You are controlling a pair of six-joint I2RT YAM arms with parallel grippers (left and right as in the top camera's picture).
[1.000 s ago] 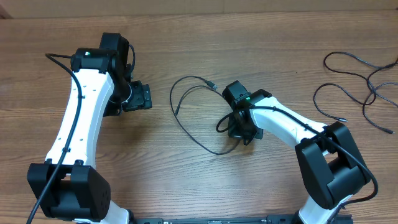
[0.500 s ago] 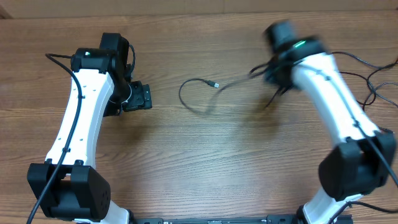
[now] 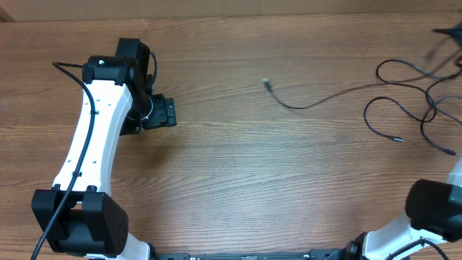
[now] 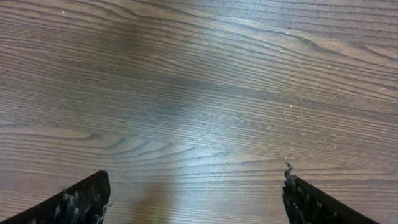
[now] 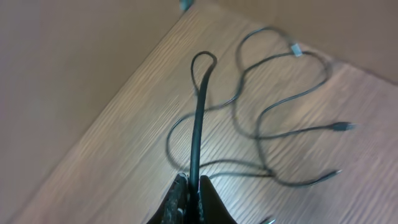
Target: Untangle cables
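Note:
One thin black cable (image 3: 317, 101) lies drawn out across the table, its silver-tipped plug (image 3: 266, 83) pointing left. It runs toward the far right corner, where it blurs. My right gripper (image 5: 193, 182) is shut on a black cable (image 5: 198, 124), which rises from the jaws into a small loop. More cables (image 5: 280, 93) lie below it in loose loops, and the overhead view shows them (image 3: 404, 94) at the right edge. My left gripper (image 4: 196, 202) hangs open over bare wood at the table's left, and its fingers (image 4: 81, 202) hold nothing.
The table's far corner and edge (image 5: 155, 56) show in the right wrist view, with the floor beyond. The left arm (image 3: 94, 144) stretches along the left side. The right arm's base (image 3: 433, 209) and elbow appear overhead, at the lower right, and part of its hand at the upper right edge.
My right arm has swung from the table's middle to the far right corner. It pulled the looped cable out into a long line. The left arm has not moved.

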